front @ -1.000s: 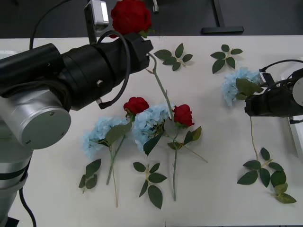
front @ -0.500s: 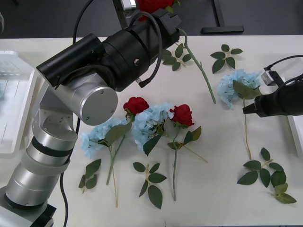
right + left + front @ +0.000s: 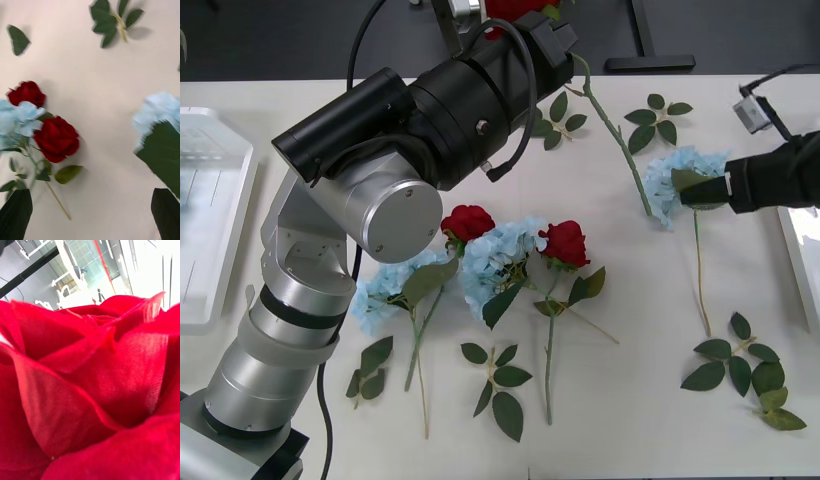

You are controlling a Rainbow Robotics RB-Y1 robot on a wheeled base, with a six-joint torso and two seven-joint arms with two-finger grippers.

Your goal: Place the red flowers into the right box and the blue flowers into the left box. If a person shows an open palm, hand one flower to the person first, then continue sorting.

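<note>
Holds one red rose up high over the far side of the white table, clamped in the left gripper, with the long green stem slanting down to the right. Fills the left wrist view with red petals. Keeps the right gripper raised at the right side, its dark fingers wide apart, well above the leaf of a pale blue flower lying on the table. Shows two more red roses and two more blue flowers lying close together in the middle, with loose green leaf sprigs around. Puts the left box at the left edge and the right box at the right edge.
</note>
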